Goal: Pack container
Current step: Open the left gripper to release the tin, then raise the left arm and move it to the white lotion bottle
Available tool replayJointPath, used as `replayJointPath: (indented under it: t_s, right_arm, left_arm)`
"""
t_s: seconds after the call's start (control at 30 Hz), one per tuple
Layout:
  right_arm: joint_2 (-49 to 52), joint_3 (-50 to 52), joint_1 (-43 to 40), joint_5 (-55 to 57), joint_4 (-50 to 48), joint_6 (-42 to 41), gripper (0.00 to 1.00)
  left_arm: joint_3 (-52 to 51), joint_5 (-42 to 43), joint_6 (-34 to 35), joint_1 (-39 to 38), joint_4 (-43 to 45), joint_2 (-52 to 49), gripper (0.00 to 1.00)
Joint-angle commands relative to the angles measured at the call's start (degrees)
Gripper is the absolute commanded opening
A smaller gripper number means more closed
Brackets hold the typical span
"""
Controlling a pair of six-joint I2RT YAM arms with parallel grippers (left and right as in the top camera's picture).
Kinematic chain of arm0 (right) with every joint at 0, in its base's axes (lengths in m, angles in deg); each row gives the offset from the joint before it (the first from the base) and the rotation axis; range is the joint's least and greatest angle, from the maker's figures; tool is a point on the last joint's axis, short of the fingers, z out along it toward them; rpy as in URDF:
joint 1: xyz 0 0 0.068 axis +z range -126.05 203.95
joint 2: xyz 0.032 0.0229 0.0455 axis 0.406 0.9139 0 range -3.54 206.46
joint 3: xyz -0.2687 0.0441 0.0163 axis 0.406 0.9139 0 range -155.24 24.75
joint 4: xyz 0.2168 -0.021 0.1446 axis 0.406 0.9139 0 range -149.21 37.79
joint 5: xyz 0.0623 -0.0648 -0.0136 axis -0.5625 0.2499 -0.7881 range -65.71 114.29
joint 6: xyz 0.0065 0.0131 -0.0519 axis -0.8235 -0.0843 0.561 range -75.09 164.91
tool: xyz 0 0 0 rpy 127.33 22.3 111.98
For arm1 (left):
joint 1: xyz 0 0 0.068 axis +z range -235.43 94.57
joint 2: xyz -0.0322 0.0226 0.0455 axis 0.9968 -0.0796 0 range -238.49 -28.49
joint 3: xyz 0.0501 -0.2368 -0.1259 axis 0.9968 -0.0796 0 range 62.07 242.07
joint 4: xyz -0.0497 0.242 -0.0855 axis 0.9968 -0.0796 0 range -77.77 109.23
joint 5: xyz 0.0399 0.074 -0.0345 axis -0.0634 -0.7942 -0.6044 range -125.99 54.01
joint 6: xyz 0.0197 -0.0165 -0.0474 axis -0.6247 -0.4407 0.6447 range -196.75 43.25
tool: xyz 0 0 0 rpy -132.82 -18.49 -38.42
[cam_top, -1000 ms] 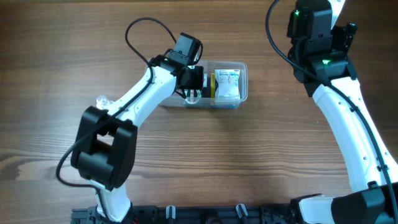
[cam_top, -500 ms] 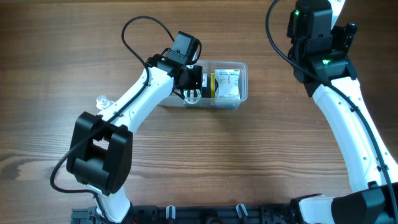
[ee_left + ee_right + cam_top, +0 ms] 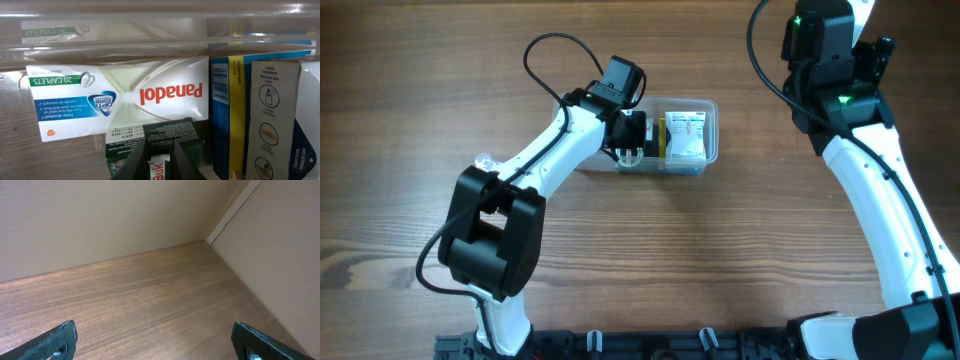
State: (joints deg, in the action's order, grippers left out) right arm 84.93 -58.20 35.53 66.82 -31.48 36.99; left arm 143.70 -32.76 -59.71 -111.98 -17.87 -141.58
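while the left arm (image 3: 555, 150) reaches across the wooden table (image 3: 720, 250), the container (image 3: 712, 140) stands just above the table's centre, long side left to right. the left gripper (image 3: 632, 140) is down inside the container's left end. seen from overhead, white boxes (image 3: 686, 135) fill its right half, with a yellow edge (image 3: 662, 135) beside them.

left wrist view: the left gripper (image 3: 159, 162) points at a white panadol box (image 3: 150, 95), which lies flat against the clear far wall (image 3: 150, 30) with its print upside down to the camera. to the right of it a blue and yellow box (image 3: 227, 115) stands on edge, touching a white box with pictograms (image 3: 275, 120). a dark green box (image 3: 170, 137) sits directly in front of the panadol box, at the fingertips. the two black fingers (image 3: 134, 161) stand close together, with a white and red label showing in the gap. it cannot be told whether the jaws are clamped on the green box or merely rest over it.

the right arm (image 3: 880, 200) is at the table's right side, well apart from the container. in the right wrist view the right gripper (image 3: 155, 347) is spread wide with nothing between its fingertips (image 3: 55, 342); it is over bare tabletop (image 3: 140, 305) near a beige wall (image 3: 100, 220).
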Motion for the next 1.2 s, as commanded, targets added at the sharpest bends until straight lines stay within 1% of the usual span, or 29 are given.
replayJointPath:
  t_s: [0.0, 0.37, 0.83, 0.97, 1.07, 1.17]
  right_arm:
    - [0.7, -0.2, 0.1, 1.2, -0.2, -1.1, 1.00]
    - [0.7, -0.2, 0.1, 1.2, -0.2, -1.1, 1.00]
    - [0.7, -0.2, 0.1, 1.1, -0.2, -1.1, 1.00]
    - [0.7, -0.2, 0.1, 1.2, -0.2, -1.1, 1.00]
    - [0.7, -0.2, 0.1, 1.2, -0.2, -1.1, 1.00]
    - [0.7, -0.2, 0.1, 1.1, -0.2, -1.1, 1.00]
  left_arm:
    - [0.5, -0.5, -0.1, -0.3, 0.0, -2.6, 0.17]
    - [0.5, 0.3, -0.1, -1.0, 0.0, -6.2, 0.17]
    - [1.6, 0.3, -0.1, -0.5, 0.2, -5.4, 0.16]
    - [4.5, 0.3, -0.1, -0.3, -1.3, -3.0, 0.26]
    - [6.3, 0.2, -0.3, -0.3, -2.2, -0.5, 0.38]
    - [7.5, -0.4, -0.3, -0.2, -3.7, 2.1, 0.44]
